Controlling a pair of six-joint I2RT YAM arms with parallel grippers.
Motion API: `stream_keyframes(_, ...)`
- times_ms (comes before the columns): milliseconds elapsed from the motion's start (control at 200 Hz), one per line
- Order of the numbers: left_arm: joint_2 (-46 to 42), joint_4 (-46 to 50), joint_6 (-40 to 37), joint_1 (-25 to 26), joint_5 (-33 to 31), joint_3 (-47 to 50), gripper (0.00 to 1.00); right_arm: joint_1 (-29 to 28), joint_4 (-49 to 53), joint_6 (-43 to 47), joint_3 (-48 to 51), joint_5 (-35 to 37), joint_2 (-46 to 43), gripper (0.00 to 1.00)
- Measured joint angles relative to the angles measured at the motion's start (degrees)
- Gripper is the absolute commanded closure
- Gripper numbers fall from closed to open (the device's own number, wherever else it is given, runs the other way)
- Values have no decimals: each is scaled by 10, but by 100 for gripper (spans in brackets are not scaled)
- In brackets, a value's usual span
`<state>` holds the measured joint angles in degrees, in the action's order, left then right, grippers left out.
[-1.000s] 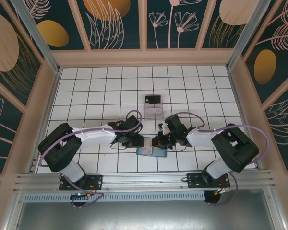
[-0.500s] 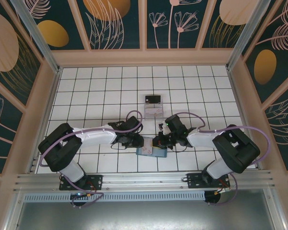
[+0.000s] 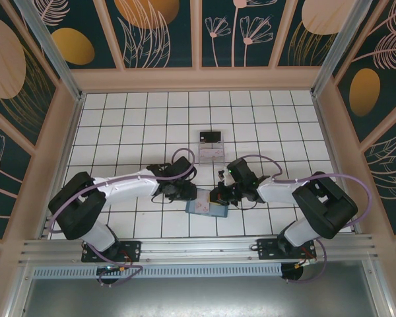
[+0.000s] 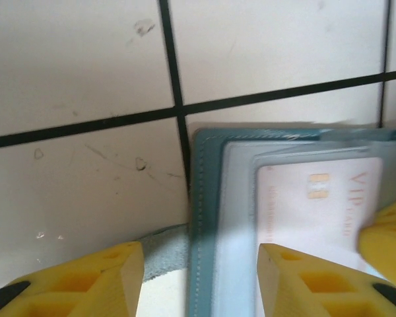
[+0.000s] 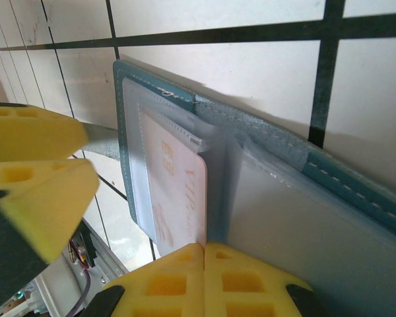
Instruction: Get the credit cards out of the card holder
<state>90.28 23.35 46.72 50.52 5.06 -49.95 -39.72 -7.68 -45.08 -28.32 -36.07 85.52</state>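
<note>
Open teal card holder [image 3: 206, 208] lying flat on the tiled tabletop [image 3: 119, 119], between the two claws near the arm bases. Left claw [image 4: 199, 256]: fingers spread, straddling the holder's stitched edge. Right claw [image 5: 204, 254]: fingers pressed together at the rim of the pale card [image 4: 317, 201], which sits inside a clear sleeve [image 5: 135, 165]; whether anything is pinched is hidden. Card's large lettering reads "VIP".

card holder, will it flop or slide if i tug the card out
Probably floppy: the card holder looks thin and stitched, with clear sleeves bending at a fold. Likely light, so it may slide on the smooth tiles unless pinned. The card looks stiffer.
</note>
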Motion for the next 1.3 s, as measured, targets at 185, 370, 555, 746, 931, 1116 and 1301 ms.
stream_keyframes(185,10,3,-4,6,0,-22,44,0,0,0,0,0,0,96)
stream_keyframes(370,57,7,-9,24,-3,-30,43,0,0,0,0,0,0,96)
stream_keyframes(555,75,24,-16,31,-30,-45,48,0,0,0,0,0,0,96)
stream_keyframes(746,75,30,-17,33,-41,-46,51,0,0,0,0,0,0,96)
stream_keyframes(931,75,32,-17,33,-42,-46,53,1,0,0,2,0,0,93)
stream_keyframes(1116,76,33,-17,33,-44,-46,54,6,3,0,7,1,-7,92)
stream_keyframes(1301,76,33,-17,33,-45,-46,54,7,6,0,7,2,-10,94)
